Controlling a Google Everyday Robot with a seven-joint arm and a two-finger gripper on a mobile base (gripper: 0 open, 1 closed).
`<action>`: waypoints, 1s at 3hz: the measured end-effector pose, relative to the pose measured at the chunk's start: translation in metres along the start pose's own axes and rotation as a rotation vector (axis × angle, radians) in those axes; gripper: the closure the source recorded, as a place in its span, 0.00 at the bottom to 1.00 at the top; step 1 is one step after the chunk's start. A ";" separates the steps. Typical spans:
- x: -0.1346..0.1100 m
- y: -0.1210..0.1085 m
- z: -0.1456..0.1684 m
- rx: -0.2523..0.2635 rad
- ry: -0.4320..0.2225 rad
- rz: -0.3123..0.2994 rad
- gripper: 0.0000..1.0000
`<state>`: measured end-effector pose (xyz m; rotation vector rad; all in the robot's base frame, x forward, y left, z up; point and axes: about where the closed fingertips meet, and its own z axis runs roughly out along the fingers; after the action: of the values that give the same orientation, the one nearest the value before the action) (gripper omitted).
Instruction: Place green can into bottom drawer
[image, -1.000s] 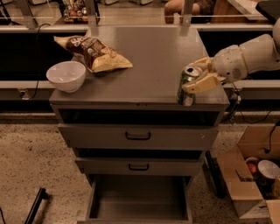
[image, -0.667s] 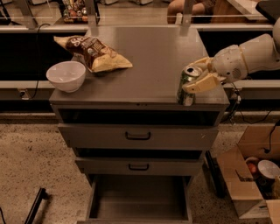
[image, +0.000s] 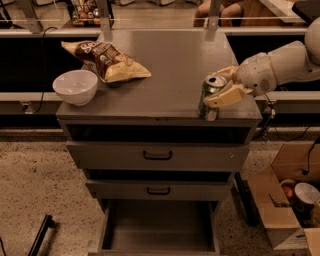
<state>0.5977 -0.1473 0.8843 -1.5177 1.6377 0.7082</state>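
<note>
Camera view, the only angle we get: little movement to report. The gripper (image: 216, 89) sits slightly left of where it was a second ago, at the front right corner of the cabinet top (image: 170, 60), its two pale fingers clamped on the green can (image: 206, 107), one in front and one behind. The can stands on that corner; it hasn't lifted. At the foot of the same cabinet, the bottom drawer (image: 160, 224) is pulled out, with nothing in it. So the grip looks set, and my read is that the lift and the carry down to the drawer are all still ahead.
</note>
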 end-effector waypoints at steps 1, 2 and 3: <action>-0.020 0.025 0.014 -0.048 -0.081 -0.076 1.00; -0.056 0.063 0.017 -0.127 -0.146 -0.231 1.00; -0.057 0.063 0.020 -0.131 -0.148 -0.242 1.00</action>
<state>0.5383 -0.0911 0.9142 -1.6795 1.2924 0.7851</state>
